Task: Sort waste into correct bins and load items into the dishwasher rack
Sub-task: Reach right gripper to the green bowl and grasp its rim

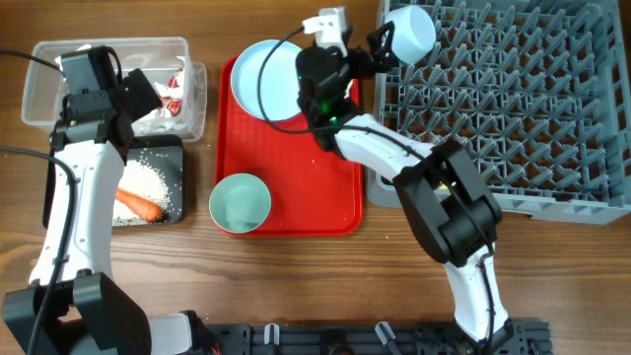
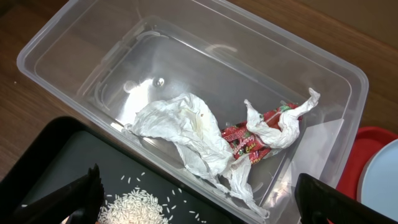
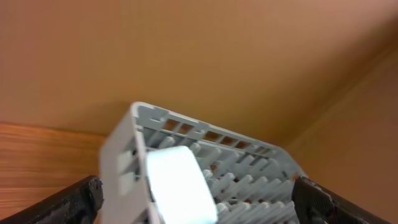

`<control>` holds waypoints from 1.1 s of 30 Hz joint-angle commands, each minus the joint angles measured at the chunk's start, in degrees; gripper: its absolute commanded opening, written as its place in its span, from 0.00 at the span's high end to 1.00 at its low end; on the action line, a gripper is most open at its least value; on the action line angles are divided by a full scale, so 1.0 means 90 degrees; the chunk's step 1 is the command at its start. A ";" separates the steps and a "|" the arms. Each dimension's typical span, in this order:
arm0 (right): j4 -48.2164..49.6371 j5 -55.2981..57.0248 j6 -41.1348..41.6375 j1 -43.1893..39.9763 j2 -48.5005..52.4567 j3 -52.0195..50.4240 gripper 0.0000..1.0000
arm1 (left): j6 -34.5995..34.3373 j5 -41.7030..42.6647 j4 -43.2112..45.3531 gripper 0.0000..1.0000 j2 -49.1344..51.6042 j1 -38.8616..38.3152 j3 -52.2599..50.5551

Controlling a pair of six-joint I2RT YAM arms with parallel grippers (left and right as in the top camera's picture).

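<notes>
Pale green bowl (image 1: 240, 202): lower centre, on red tray (image 1: 296, 177).
Left gripper (image 2: 202, 202): spread above clear tub (image 1: 148, 43), upper left.
Right gripper (image 3: 200, 202): spread beside pale blue bowl (image 1: 412, 32) in dishwasher rack (image 1: 513, 108), upper-left corner.
Risk: a finger clipping its rim on retreat could tip it out.

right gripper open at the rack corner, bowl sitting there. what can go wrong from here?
1. The pale blue bowl looks tilted at the very corner of the dishwasher rack, so it may tip out over the rim.
2. The right gripper is open close to the bowl. Pulling back could catch it and drag it along.
3. The right arm hangs over the pale blue plate on the red tray. A low retreat could knock the plate.
</notes>
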 commanded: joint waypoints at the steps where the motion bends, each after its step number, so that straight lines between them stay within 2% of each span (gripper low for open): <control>1: 0.0075 -0.0049 0.0529 0.0333 -0.0036 0.0061 0.00 | 0.0070 -0.0078 0.0015 0.00 0.0041 0.0034 0.0107; 5: -0.0403 -0.0857 0.0787 0.0568 -0.0304 0.0061 0.00 | 0.0070 -0.0078 0.0015 0.00 0.0041 0.0034 0.0107; 10: -0.3065 -0.2776 0.2659 0.0561 -0.1047 0.0061 0.00 | 0.0070 -0.0078 0.0015 0.00 0.0041 0.0034 0.0107; 15: -0.5532 -0.6122 0.4335 0.0561 -0.2268 0.0061 0.00 | 0.0070 -0.0078 0.0015 0.00 0.0041 0.0034 0.0107; 19: -0.6436 -0.8680 0.4656 0.0556 -0.2596 0.0061 0.00 | 0.0070 -0.0078 0.0015 0.00 0.0041 0.0034 0.0107; 22: -0.6989 -0.9474 0.5617 0.0556 -0.2497 0.0053 0.00 | 0.0070 -0.0078 0.0015 0.00 0.0041 0.0034 0.0107; 25: -0.7584 -0.9554 0.6334 0.0583 -0.2239 -0.0046 0.00 | 0.0070 -0.0078 0.0015 0.00 0.0041 0.0034 0.0107; 31: -0.7504 -0.9649 0.7261 0.0687 -0.1826 -0.0663 0.22 | 0.0070 -0.0078 0.0015 0.00 0.0041 0.0034 0.0107; 33: -0.7259 -0.9649 0.7329 0.0753 -0.1651 -0.0777 0.38 | 0.0070 -0.0078 0.0015 0.00 0.0041 0.0034 0.0107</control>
